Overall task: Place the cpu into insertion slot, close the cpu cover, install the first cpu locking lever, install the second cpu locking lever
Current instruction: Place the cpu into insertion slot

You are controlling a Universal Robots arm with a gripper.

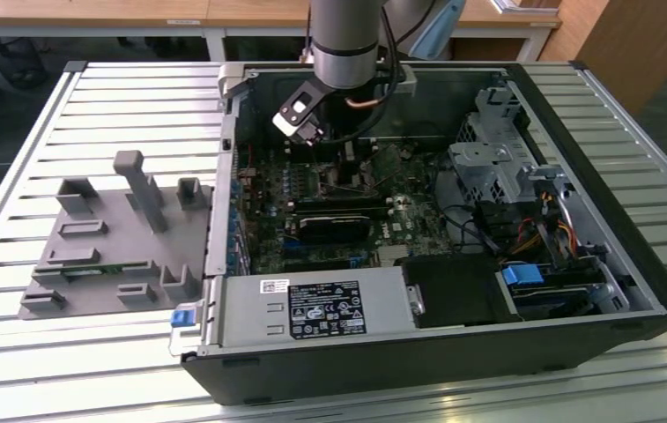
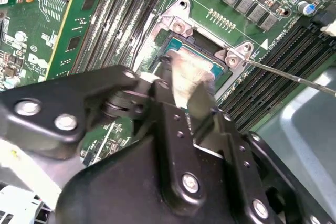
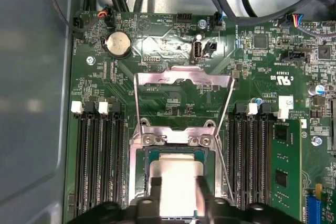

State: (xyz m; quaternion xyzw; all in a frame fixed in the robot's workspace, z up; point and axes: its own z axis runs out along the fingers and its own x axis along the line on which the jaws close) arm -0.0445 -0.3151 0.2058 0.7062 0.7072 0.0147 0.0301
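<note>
We have the gripper (image 3: 178, 198) partly open over the cpu (image 3: 176, 177), not holding it, and the chip lies flat with its pale top bare. The cpu sits right at the insertion slot (image 3: 178, 139), inside the silver rim. We cannot tell whether it is fully seated or a touch above the contacts.

The open gripper makes sense to us: the cpu is already at the slot. The cpu cover (image 3: 184, 78) stands swung up clear of the slot, so the opening is free and the cover is not yet closed. A thin locking lever (image 2: 294, 77) sticks out sideways, unlatched.

The cpu looks like a small flat square with a dull silver-grey metal top and a dark teal band round it. The slot lies between banks of long memory slots (image 3: 97, 156) on the green motherboard (image 3: 157, 40).

In the exterior view the arm (image 1: 345, 35) reaches down into the open computer case (image 1: 451, 361), which lies on the slatted bench (image 1: 27, 370).
</note>
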